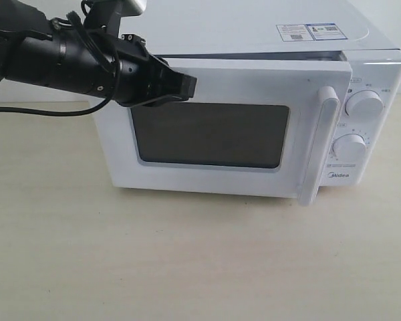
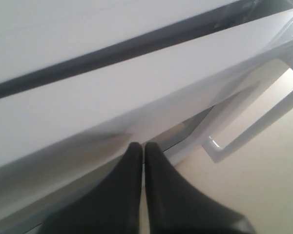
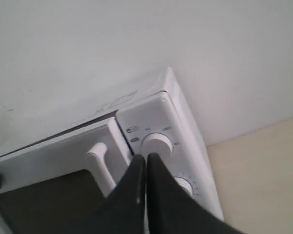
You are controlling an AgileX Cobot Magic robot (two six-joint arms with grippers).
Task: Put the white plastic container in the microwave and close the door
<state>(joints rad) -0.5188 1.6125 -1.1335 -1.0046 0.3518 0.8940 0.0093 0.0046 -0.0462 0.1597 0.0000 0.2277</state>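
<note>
Door-closing step, nearly done. Pressing door of microwave, at far edge of counter, with clenched, empty left claw. Slight gap at handle side. No sight of white plastic container, presumably inside. Right claw clenched, moving. Next: push until latched.

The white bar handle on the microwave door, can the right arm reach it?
Probably yes. The right gripper hangs some way from the vertical white bar handle with nothing between them, though its fingers are shut. The left gripper is farther along the white microwave door.
</note>
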